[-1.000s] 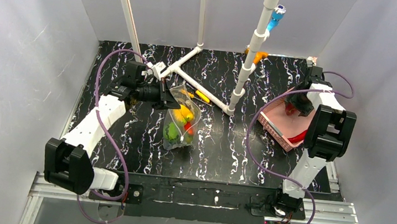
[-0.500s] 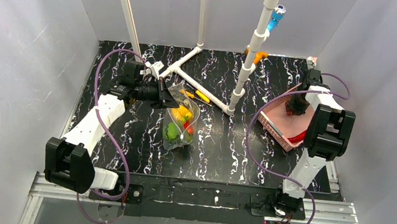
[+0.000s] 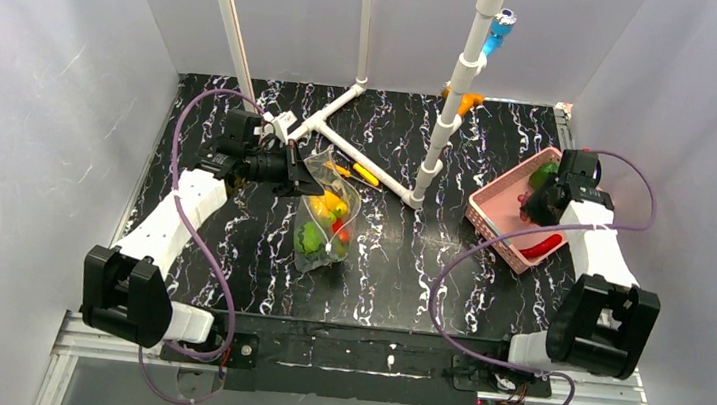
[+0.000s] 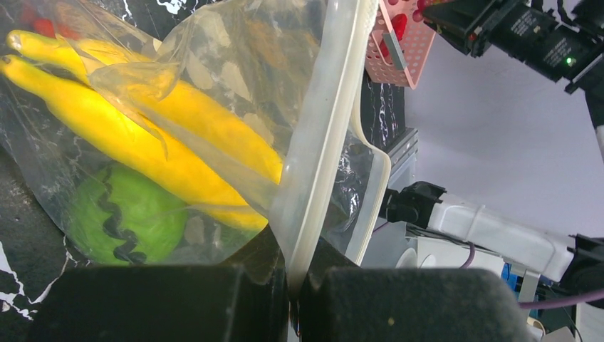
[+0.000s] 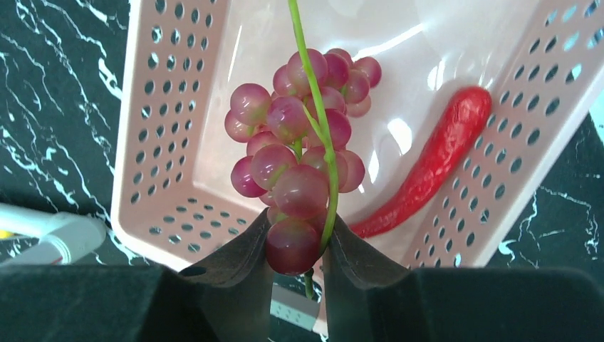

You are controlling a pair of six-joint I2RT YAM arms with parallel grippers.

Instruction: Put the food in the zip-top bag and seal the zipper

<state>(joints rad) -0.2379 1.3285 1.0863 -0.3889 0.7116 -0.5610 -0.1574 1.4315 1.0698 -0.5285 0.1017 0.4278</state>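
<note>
The zip-top bag [image 3: 326,221] lies mid-table holding food: yellow bananas [image 4: 142,135] and a green round fruit [image 4: 121,221], with something red beside them [image 3: 342,229]. My left gripper [image 3: 299,176] [image 4: 293,299] is shut on the bag's mouth edge, pinching one side of the zipper [image 4: 324,128]; the mouth gapes. My right gripper [image 3: 538,203] [image 5: 299,246] is shut on a dark red bunch of grapes [image 5: 299,142], held by its lowest berry and green stem over the pink basket [image 5: 164,142]. A red pepper [image 5: 434,164] lies in that basket.
A white pipe frame [image 3: 359,157] lies behind the bag, with an upright pipe [image 3: 450,102] between bag and basket [image 3: 494,212]. Small yellow and orange-handled tools [image 3: 358,172] rest by the pipe. Grey walls close in on three sides.
My right jaws have closed onto the grapes, and the right arm's elbow has swung down toward the near right. The left arm and bag have stayed put.
</note>
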